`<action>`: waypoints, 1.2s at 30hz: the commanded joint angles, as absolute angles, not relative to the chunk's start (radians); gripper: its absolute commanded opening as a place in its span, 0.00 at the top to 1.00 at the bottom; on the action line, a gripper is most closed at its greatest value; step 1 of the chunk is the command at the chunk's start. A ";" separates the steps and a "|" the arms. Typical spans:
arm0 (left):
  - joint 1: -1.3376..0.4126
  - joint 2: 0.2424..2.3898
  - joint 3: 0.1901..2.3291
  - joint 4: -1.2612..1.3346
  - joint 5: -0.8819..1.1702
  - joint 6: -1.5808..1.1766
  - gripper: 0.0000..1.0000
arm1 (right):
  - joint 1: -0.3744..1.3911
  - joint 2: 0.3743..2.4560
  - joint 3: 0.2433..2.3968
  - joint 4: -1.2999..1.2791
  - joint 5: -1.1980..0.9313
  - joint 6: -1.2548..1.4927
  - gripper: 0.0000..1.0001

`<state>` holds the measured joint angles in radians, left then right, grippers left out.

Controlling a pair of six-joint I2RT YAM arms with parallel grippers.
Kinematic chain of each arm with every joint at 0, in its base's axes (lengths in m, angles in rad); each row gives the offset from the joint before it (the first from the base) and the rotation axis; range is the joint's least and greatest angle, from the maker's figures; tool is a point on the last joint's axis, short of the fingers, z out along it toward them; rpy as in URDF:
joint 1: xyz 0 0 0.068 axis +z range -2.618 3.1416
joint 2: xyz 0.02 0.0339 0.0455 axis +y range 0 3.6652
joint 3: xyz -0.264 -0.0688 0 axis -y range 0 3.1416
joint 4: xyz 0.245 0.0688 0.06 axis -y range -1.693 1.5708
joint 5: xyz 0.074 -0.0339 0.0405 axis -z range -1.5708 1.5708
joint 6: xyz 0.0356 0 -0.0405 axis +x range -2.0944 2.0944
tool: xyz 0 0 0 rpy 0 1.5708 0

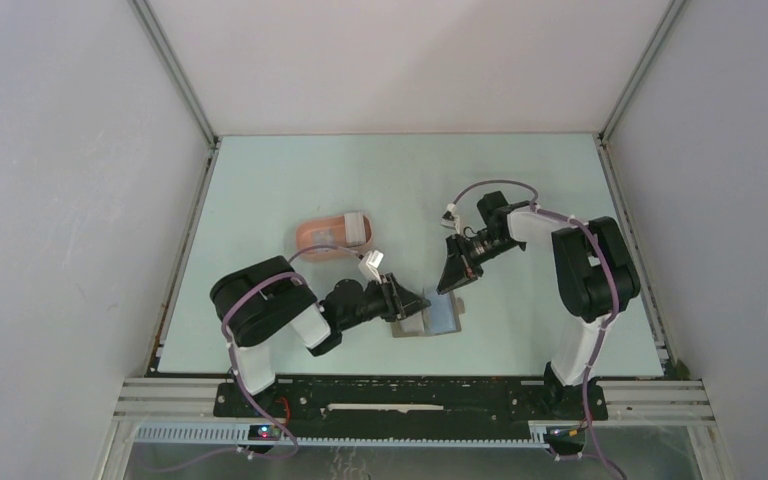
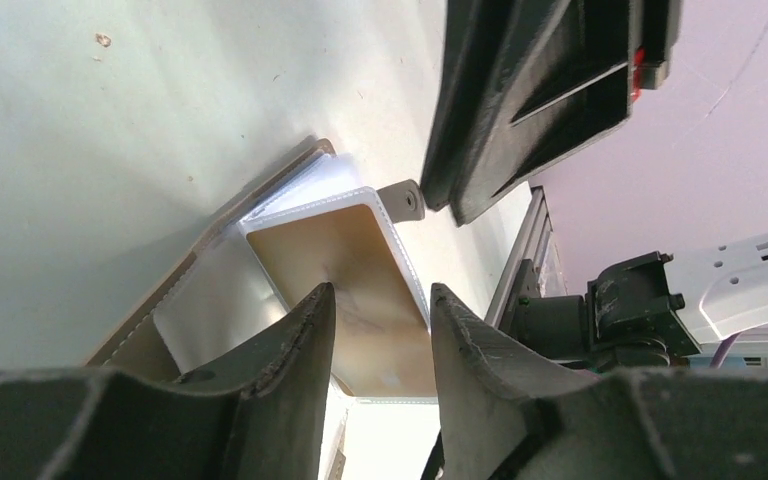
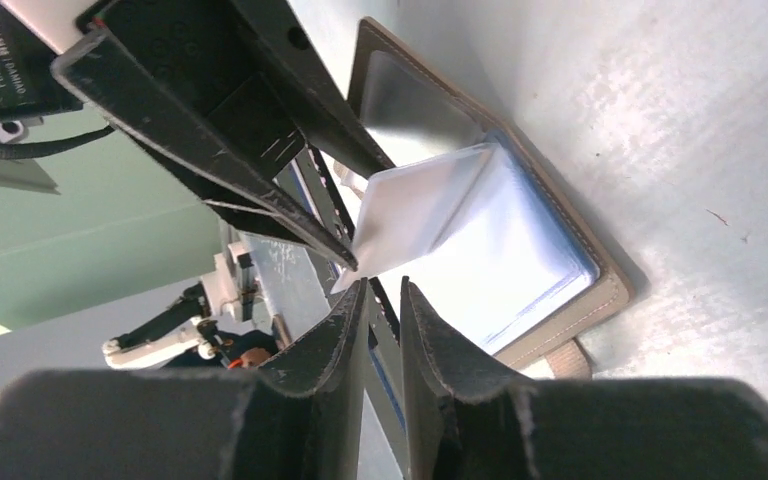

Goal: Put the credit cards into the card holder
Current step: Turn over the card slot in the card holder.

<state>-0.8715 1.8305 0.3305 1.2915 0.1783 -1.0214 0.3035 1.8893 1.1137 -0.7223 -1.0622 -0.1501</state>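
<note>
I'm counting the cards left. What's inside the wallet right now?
One card tilts up out of the open wallet, at the left end effector's fingertips. Glare and the card hide any others beneath.

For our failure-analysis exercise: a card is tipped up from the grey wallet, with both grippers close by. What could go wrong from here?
1. The card leans tilted on the wallet. The left gripper straddles it with no clear clamp, so it might slip back.
2. The right gripper hangs very near, so the two could collide.
3. The wallet is the card holder, and a weak grip could drop the card on the way.
</note>
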 commanded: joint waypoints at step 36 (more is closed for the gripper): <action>-0.858 1.777 0.200 1.346 0.111 -1.012 0.61 | 0.480 1.944 1.146 -0.617 -0.840 -0.054 0.85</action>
<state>-0.8616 1.8214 0.2237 1.3331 0.1326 -1.0306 0.4759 1.9347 1.1141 -0.6270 -0.8791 -0.0643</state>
